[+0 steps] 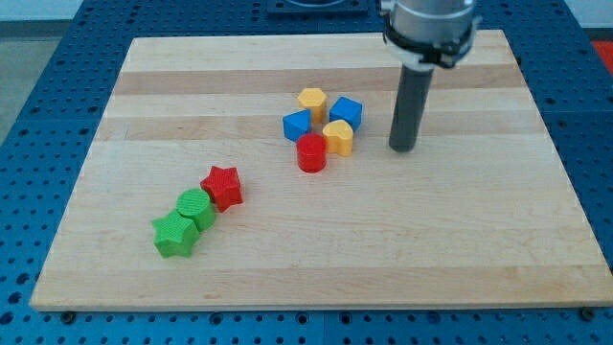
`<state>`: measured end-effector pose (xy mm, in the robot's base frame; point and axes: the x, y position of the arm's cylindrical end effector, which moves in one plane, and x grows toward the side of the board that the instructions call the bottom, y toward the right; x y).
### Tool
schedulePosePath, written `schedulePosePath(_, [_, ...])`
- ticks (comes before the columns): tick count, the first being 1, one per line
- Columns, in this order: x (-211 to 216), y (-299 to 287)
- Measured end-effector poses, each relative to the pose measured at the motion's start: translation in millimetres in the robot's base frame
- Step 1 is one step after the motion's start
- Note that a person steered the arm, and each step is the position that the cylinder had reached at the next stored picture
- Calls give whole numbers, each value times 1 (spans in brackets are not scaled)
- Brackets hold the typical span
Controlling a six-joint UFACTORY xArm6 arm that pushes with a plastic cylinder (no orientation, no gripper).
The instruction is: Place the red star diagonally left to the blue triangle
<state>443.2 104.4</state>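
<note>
The red star (pixel 222 187) lies left of the board's middle, touching a green round block (pixel 196 207). The blue triangle (pixel 298 125) sits in a cluster near the top middle, up and to the right of the star. My tip (pixel 402 148) rests on the board to the right of that cluster, a short gap from a yellow block (pixel 338 136). It is far from the red star.
The cluster also holds a yellow hexagon (pixel 312 100), a blue block (pixel 346 112) and a red cylinder (pixel 311 152). A green star (pixel 174 235) touches the green round block. The wooden board (pixel 115 105) lies on a blue perforated table.
</note>
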Motion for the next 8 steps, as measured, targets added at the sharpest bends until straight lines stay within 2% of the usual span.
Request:
schedulePosePath(1, [56, -8])
schedulePosePath(2, [102, -45])
schedulePosePath(4, [158, -146])
schedulePosePath(6, [119, -202])
schedulePosePath(8, [69, -216])
